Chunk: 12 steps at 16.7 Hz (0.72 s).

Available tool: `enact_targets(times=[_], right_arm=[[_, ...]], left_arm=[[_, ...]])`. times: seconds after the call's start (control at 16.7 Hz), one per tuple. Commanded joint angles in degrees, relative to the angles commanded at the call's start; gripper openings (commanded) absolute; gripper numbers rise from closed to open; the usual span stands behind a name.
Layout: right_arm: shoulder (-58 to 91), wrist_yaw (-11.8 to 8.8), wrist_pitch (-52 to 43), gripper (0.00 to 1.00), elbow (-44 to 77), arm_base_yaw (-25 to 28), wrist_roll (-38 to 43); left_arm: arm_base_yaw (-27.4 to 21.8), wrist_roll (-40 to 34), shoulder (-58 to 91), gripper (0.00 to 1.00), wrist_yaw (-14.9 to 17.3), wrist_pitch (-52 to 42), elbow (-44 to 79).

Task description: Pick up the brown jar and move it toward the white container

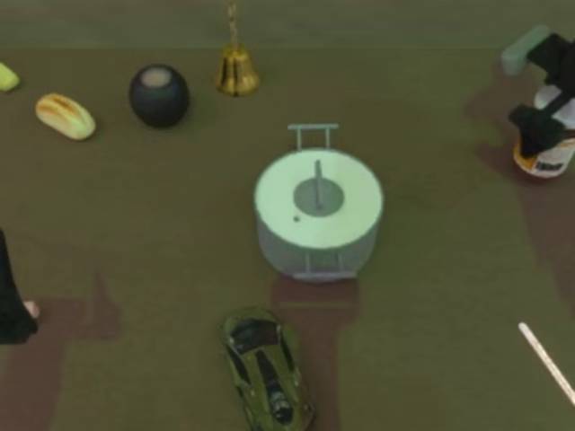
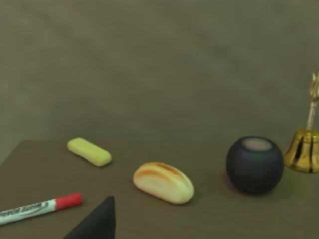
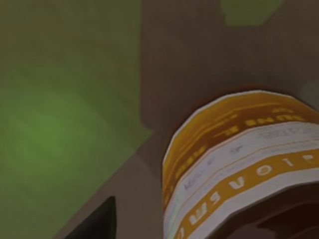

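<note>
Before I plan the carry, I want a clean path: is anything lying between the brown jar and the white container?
Nothing visible does. The brown jar sits at the table's far right under the right tool, and the stretch leftward to the white container is bare tabletop.

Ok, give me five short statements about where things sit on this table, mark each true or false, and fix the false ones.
1. The right gripper is over the brown jar at the table's right edge. True.
2. The brown jar touches the white container. False: they are well apart, the container near the middle.
3. The green toy car sits between the bell and the container. False: the car is on the container's near side, the bell on its far side.
4. The dark ball lies between the bread roll and the bell. True.
5. The left arm is over the container. False: it is parked at the left edge.
</note>
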Motion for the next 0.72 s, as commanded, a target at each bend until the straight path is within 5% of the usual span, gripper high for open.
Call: enact_targets(times=[0.72], right_arm=[[0.00, 0.00, 0.00, 0.02, 0.00, 0.00, 0.00]], left_arm=[[0.00, 0.00, 0.00, 1.00, 0.00, 0.00, 0.00]])
